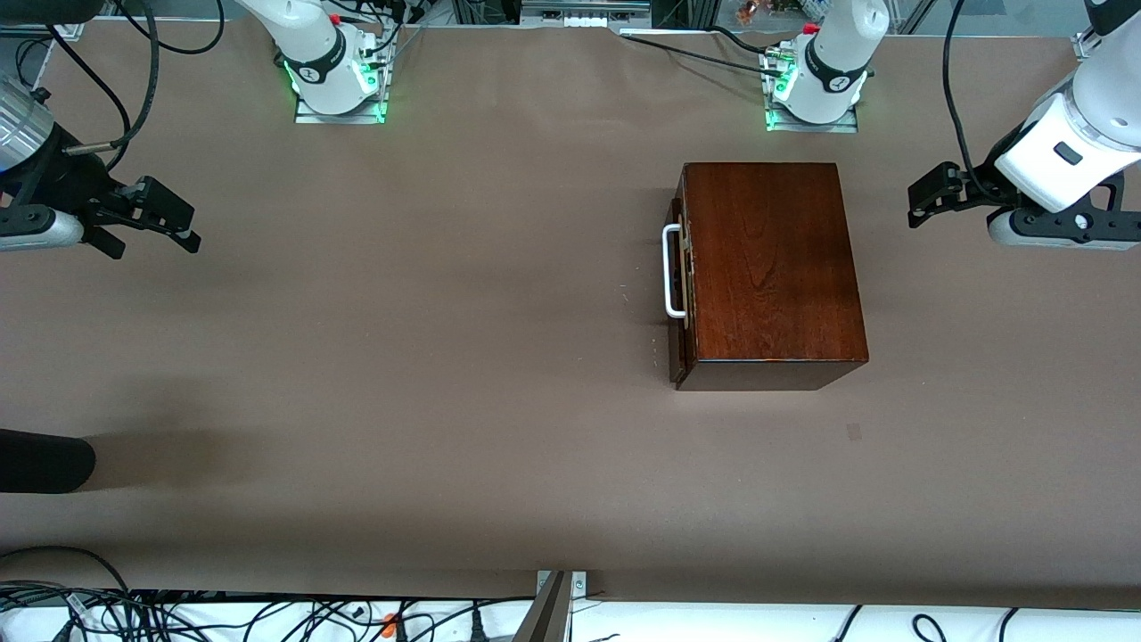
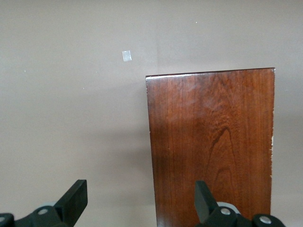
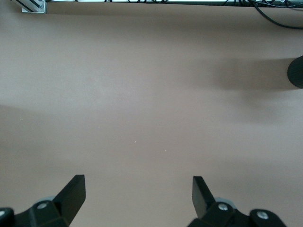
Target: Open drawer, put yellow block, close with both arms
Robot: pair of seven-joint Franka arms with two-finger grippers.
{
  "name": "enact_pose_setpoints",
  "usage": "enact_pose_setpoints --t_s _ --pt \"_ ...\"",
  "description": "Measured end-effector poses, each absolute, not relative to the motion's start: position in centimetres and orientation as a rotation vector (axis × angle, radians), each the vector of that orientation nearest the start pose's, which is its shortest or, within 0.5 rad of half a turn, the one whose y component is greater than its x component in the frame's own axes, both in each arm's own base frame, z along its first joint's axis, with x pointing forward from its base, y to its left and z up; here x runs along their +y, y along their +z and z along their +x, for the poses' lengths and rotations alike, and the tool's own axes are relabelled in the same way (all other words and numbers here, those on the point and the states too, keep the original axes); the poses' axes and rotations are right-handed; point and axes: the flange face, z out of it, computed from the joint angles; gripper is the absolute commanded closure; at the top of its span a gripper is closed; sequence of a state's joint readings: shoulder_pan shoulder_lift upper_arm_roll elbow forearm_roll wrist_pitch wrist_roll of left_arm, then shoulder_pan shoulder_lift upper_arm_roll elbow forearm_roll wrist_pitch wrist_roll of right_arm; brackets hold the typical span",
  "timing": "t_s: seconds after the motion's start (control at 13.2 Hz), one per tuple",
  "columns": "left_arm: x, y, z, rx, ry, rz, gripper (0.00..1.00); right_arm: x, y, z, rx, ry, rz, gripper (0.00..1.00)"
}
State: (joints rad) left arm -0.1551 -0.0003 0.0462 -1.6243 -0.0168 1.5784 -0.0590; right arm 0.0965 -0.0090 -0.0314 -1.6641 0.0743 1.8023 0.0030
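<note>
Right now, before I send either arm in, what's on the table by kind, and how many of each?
Wooden box with drawer, shut: 1
White handle: 1
Yellow block: 0 in view
Open pincers, only the right one waiting over bare table: 2, left pincer, right pincer
Total: 4

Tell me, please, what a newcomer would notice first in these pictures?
The glossy dark wooden box stands alone toward the left arm's end of the table, its drawer shut, white handle facing the right arm's end. Both tools, left and right, hang open over the table's ends.
</note>
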Motion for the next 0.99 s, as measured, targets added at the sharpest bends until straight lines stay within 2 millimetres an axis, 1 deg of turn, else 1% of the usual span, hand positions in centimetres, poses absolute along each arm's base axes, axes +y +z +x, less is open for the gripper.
enact_pose_setpoints --t_s 0.15,0.61,0.99 --pt "-5.9 59.5 54.8 0.084 0.069 -3.154 0.00 4.3 60.7 57.0 -0.077 -0.221 -3.054 0.00" --pt "-5.8 60.0 54.8 0.083 0.039 -3.156 0.00 4.3 60.7 57.0 -0.077 -0.222 -3.054 0.00" --pt "-4.9 60.1 54.8 0.057 0.037 -3.157 0.00 4.3 60.7 57.0 -0.077 -0.222 -3.054 0.00"
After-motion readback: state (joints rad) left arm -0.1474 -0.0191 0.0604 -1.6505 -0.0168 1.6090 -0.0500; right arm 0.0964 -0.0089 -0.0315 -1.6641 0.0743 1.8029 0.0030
